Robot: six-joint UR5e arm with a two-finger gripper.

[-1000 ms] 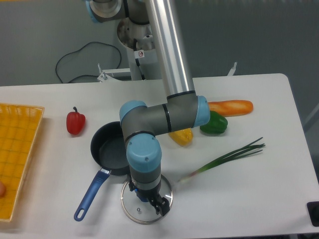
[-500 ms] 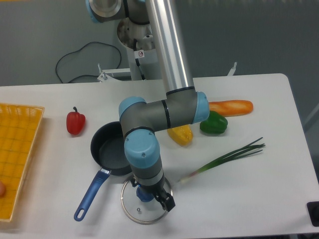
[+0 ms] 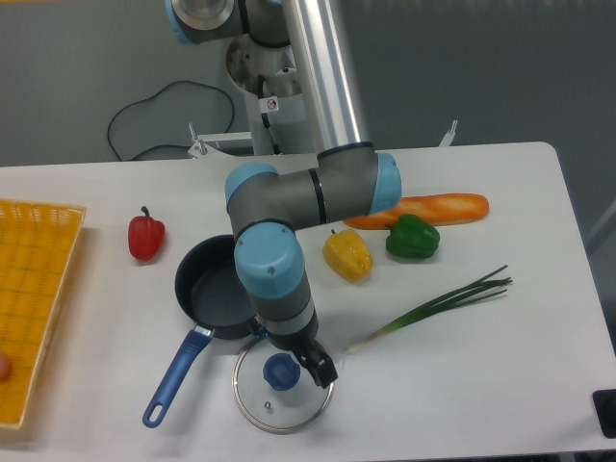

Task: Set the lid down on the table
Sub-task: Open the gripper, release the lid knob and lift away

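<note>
The round glass lid (image 3: 269, 399) with a silver rim and a small blue knob (image 3: 280, 372) lies flat on the white table (image 3: 462, 375), near the front edge, just below the saucepan. My gripper (image 3: 306, 366) hangs just above the lid's upper right part, lifted off the knob. One dark finger (image 3: 320, 371) shows beside the knob; the other is hidden by the wrist. Nothing is held between the fingers, and the knob is fully in sight.
A dark saucepan (image 3: 212, 289) with a blue handle (image 3: 176, 377) sits left of the lid. A red pepper (image 3: 146, 236), yellow pepper (image 3: 347, 255), green pepper (image 3: 412, 238), baguette (image 3: 433, 207) and spring onion (image 3: 443, 300) lie around. A yellow woven tray (image 3: 34, 289) is at the left edge.
The gripper has risen off the lid's knob and drawn back up; the blue knob, covered a second ago, now shows. The lid stays flat on the table.
</note>
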